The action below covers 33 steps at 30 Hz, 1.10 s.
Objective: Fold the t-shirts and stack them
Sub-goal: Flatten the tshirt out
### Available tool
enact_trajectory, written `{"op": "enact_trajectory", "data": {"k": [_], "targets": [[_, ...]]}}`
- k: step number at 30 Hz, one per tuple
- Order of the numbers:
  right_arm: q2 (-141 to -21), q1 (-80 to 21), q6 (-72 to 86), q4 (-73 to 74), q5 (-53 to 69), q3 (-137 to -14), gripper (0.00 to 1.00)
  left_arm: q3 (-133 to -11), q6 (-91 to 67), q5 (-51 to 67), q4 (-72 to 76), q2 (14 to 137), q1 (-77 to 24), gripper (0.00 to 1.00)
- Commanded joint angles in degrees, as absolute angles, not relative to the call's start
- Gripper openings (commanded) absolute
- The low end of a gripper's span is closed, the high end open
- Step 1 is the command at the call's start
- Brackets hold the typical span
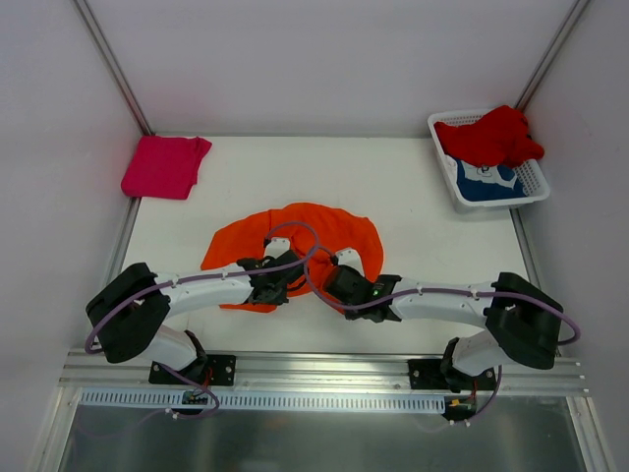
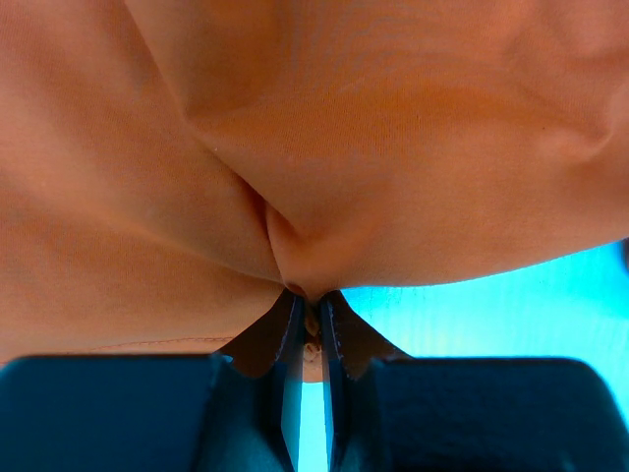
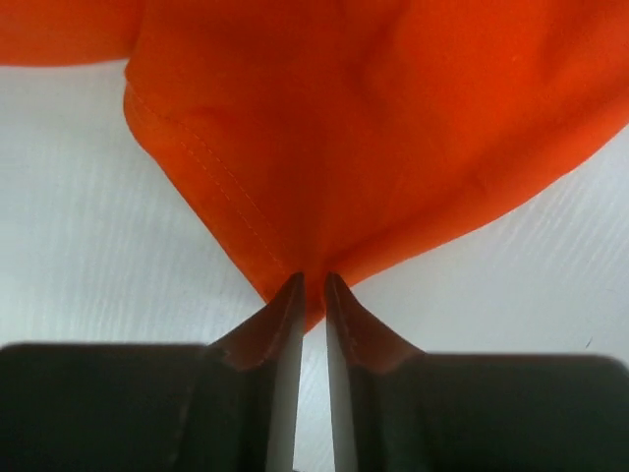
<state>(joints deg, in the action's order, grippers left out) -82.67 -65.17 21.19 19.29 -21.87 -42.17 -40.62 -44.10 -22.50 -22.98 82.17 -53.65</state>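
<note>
Looking down from the top camera, you have the orange shirt point(image 1: 314, 221) bunched in the middle of the table point(image 1: 423, 197), its long axis running left to right. It spreads away from the arm bases, so the cloth lies beyond both grippers. The left gripper point(image 1: 287, 277) and right gripper point(image 1: 334, 267) meet it at its near edge, close together near the middle. Neither arm is clearly nearer, and from this height you cannot tell how the jaws stand. The pink shirt point(image 1: 165, 165) lies folded at the far left corner, well apart. The red shirt point(image 1: 491, 136) and blue shirt point(image 1: 486, 182) sit in the basket point(image 1: 447, 172) at the far right. In the left wrist view, the left gripper point(image 2: 308, 300) is clamped on a pleat of the orange shirt point(image 2: 393, 147), which fills the frame ahead of and above the fingertips. In the right wrist view, the right gripper point(image 3: 313, 285) has its jaws drawn nearly together on a stitched corner of the orange shirt point(image 3: 393, 118). That looks like a pinch, with the cloth fanning out ahead over the table point(image 3: 98, 216). With both holds on the near edge, you would probably draw them apart along the long axis to spread the shirt before folding.
</note>
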Motion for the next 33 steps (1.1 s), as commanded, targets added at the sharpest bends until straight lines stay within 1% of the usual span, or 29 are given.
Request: {"op": "enact_trajectory", "data": {"k": [1, 2, 10, 11, 12, 14, 17, 18, 20, 26, 33], "targets": [[-83.1, -66.2, 22.4, 19.5, -24.5, -45.2, 0.11, -39.7, -44.3, -20.0, -23.6, 82.2, -53.9, 0.00], [-82.9, -66.1, 22.3, 19.7, -24.8, -45.3, 0.01, -39.4, -44.3, -20.0, -23.6, 82.0, -53.9, 0.00], [-78.8, -66.2, 22.1, 21.6, -28.4, -45.0, 0.00, -38.9, -43.7, -20.4, -23.6, 79.0, -53.9, 0.00], [-78.6, -66.2, 22.1, 22.1, -28.6, -45.3, 0.03, -38.9, -43.6, -20.7, -23.6, 78.8, -53.9, 0.00], [-78.3, -66.1, 22.3, 23.0, -28.7, -45.6, 0.13, -39.0, -43.6, -20.7, -23.6, 78.9, -53.9, 0.00], [-78.3, -66.1, 22.5, 23.1, -28.0, -45.7, 0.30, -39.1, -43.7, -20.4, -23.6, 79.6, -53.9, 0.00], [-78.4, -66.4, 23.5, 22.9, -27.7, -45.1, 0.31, -39.1, -43.8, -19.7, -23.6, 80.8, -54.0, 0.00], [-78.4, -66.4, 23.8, 23.1, -27.5, -44.7, 0.34, -39.1, -43.9, -19.7, -23.6, 80.9, -54.0, 0.00], [-78.2, -66.6, 24.4, 23.1, -27.3, -44.4, 0.45, -38.8, -43.9, -19.7, -23.6, 80.9, -54.0, 0.00], [-77.2, -67.5, 26.9, 24.3, -27.8, -43.5, 0.46, -38.5, -43.9, -20.1, -23.6, 80.8, -54.0, 0.00], [-76.2, -71.6, 33.1, 25.4, -31.3, -41.4, 0.46, -38.6, -43.9, -19.8, -23.6, 80.9, -54.0, 0.00]]}}
